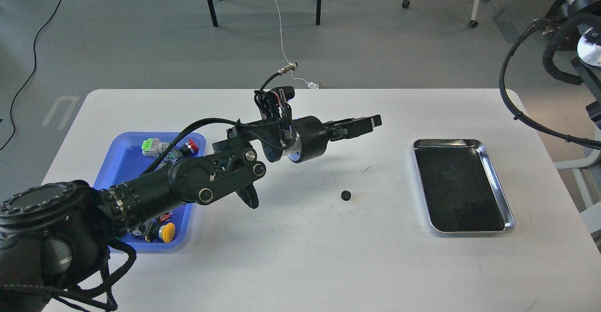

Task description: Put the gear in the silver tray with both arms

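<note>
Left arm (155, 185): one, nearest, over the tabletop (300, 255).
Jaws: look pressed together, holding nothing.
Gear (346, 195): one, small, black.
Silver tray (462, 185): one.

One white table (300, 265) carries two trays — one silver tray (497, 180) at three o'clock and one blue plastic tray (123, 161) at nine o'clock. One small black gear (346, 195) lies near the centre. Two black arms show — the left arm (188, 183) at eight o'clock, the right arm (558, 30) at two o'clock.
</note>
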`<state>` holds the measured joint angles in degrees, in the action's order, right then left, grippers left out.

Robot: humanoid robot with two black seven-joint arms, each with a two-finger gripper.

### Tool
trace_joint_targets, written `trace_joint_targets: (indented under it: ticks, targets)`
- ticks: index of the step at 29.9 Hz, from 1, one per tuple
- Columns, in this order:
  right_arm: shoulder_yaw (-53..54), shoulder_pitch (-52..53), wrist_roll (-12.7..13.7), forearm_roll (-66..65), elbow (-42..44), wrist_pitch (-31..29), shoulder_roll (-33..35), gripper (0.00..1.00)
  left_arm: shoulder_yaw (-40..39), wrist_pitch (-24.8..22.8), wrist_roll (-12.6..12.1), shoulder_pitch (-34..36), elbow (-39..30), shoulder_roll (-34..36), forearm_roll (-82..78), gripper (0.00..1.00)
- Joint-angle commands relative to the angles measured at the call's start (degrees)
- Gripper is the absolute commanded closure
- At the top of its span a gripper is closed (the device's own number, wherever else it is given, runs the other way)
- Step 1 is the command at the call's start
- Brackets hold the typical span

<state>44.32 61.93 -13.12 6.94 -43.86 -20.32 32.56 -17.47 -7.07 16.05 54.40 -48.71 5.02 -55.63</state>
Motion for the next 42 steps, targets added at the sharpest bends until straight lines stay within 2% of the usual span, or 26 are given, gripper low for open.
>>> trace_joint_targets:
  ticks: [1,6,12,17,20,22,28,33,36,40,42]
  targets:
    - [-3.6,2.1,0.0,0.0,0.1,0.0,1.5,0.01,-2.7,-0.7,0.5,-0.3,0.0,5.0,16.9,0.10]
    - [-7.3,4.0,-0.2,0.0,0.1,0.0,1.6,0.01,-9.6,-3.4,0.4,-0.3,0.8,11.1,38.5,0.05]
    - [-9.7,4.6,-0.2,-0.8,-1.0,-0.4,3.6,0.01,-21.8,-12.5,-0.3,-0.4,5.2,15.6,51.2,0.04]
    - [-24.2,12.1,-0.3,-1.7,-3.7,-1.7,5.3,0.01,-27.2,-14.8,-0.9,-1.9,6.4,18.3,59.7,0.04]
    - [-31.5,17.0,-0.8,-5.4,-3.6,-2.0,4.6,0.01,-27.5,-16.0,-2.9,-2.8,6.3,19.6,64.7,0.04]
    - [-34.8,19.3,-0.8,-9.3,-3.8,-2.0,3.9,0.01,-27.4,-16.0,-3.3,-2.9,6.3,19.9,65.3,0.03]
    - [-48.5,28.1,-0.7,-22.7,-5.5,-5.1,-0.6,0.01,-27.4,-15.5,-3.0,-3.1,5.8,21.1,65.2,0.03]
    - [-62.8,36.1,-0.8,-26.3,-7.1,-7.1,-8.8,0.02,-27.4,-15.3,-2.7,-3.3,5.8,21.6,65.2,0.03]
    - [-68.1,37.4,-1.2,-34.0,-7.9,-7.0,-14.3,0.02,-27.4,-14.8,-2.6,-4.4,5.6,22.0,65.1,0.03]
    - [-75.4,37.2,-5.2,-46.6,-8.2,-6.5,-19.8,0.07,-27.4,-14.6,-2.6,-5.9,2.2,23.7,65.1,0.03]
    - [-77.9,37.1,-6.1,-49.7,-8.3,-6.5,-22.1,0.09,-27.4,-14.6,-2.6,-6.9,1.4,24.6,65.1,0.03]
